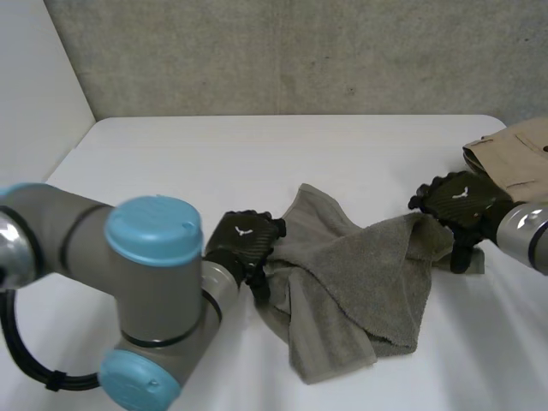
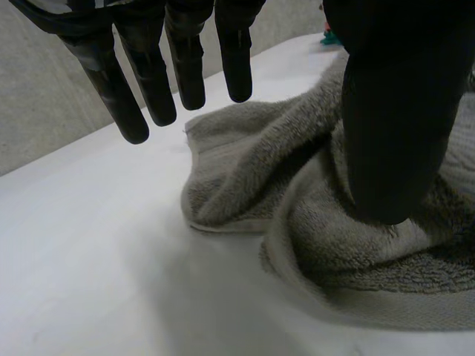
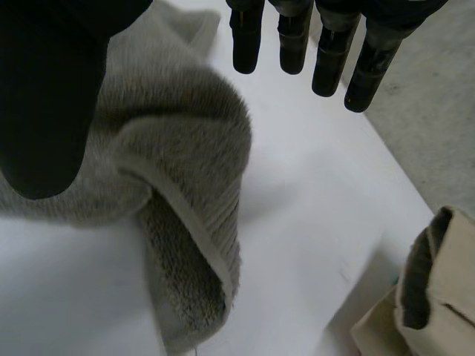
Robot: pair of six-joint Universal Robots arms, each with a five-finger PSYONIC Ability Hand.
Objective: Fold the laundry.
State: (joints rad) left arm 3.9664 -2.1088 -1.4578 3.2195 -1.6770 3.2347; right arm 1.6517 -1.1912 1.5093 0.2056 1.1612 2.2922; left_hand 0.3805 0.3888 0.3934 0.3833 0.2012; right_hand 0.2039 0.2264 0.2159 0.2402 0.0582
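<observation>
Grey terry towel [image 1: 360,282] lies crumpled at centre right of the head view on the white table [image 1: 257,154], its layers bunched and overlapping rather than flat. The left hand [image 1: 244,244] sits at the towel's left edge, and the right hand [image 1: 458,205] is at its far right end. A tan folded garment [image 1: 514,150] rests at the upper right, just beyond the right hand.

In the left wrist view the fingers [image 2: 174,81] are straight and spread above bare table beside a rolled fold, with the thumb [image 2: 390,111] over the cloth; this hand is wide and holds nothing. The right wrist view shows the same: straight fingers [image 3: 293,37], thumb [image 3: 44,96] over a doubled hem, nothing gripped.

The main risk, as I judge it, is closing on a bunched fold instead of a single corner, so that the towel lifts twisted. The right hand could also catch the tan garment, which is close by.
</observation>
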